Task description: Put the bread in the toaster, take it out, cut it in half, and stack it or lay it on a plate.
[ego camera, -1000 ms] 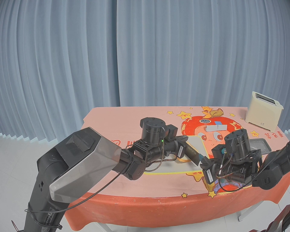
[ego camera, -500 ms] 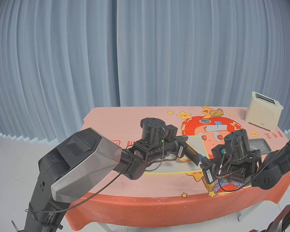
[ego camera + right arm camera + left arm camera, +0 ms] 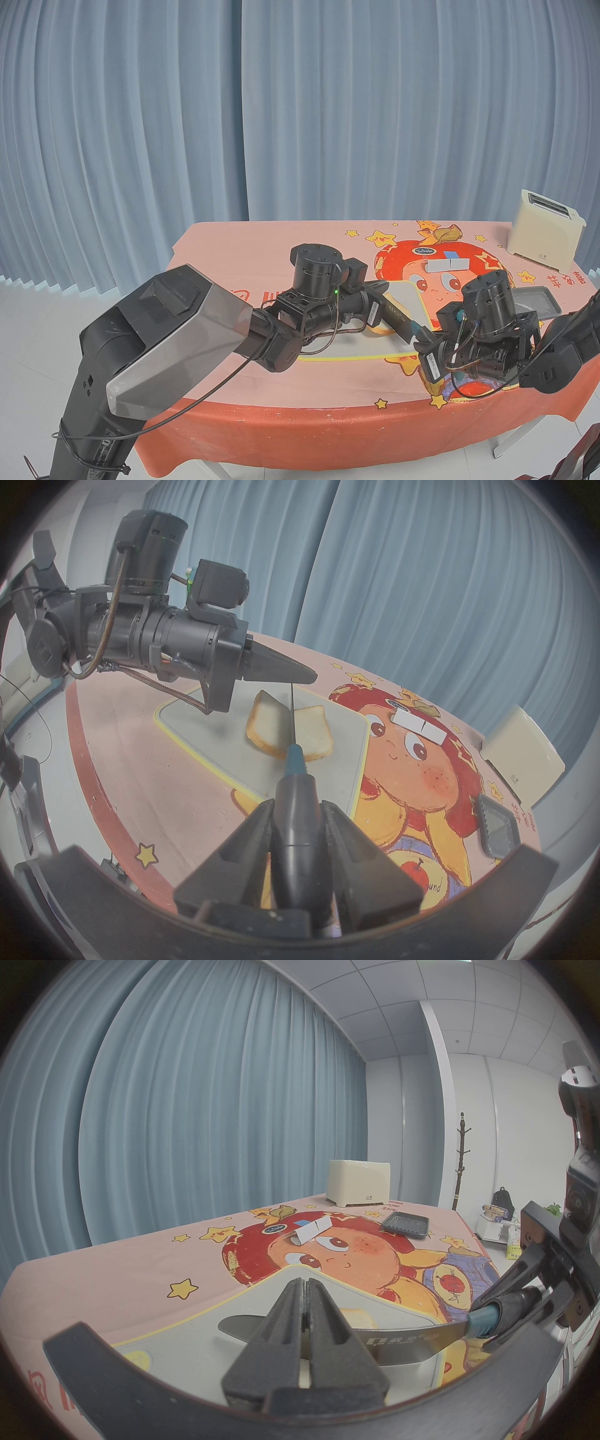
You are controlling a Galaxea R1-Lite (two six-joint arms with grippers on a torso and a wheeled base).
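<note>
Bread (image 3: 275, 727): on cutting board (image 3: 215, 742), knife (image 3: 294, 764) blade across its middle. Right gripper (image 3: 297, 808): fingers clamped on knife handle. Left gripper (image 3: 305, 1285): fingers pressed together, empty, just over bread.

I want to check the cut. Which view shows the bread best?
The right wrist view: the bread lies whole in sight on the board, the knife across its middle. The left wrist view shows a corner behind the left end effector; the head view, a sliver of crust.
</note>
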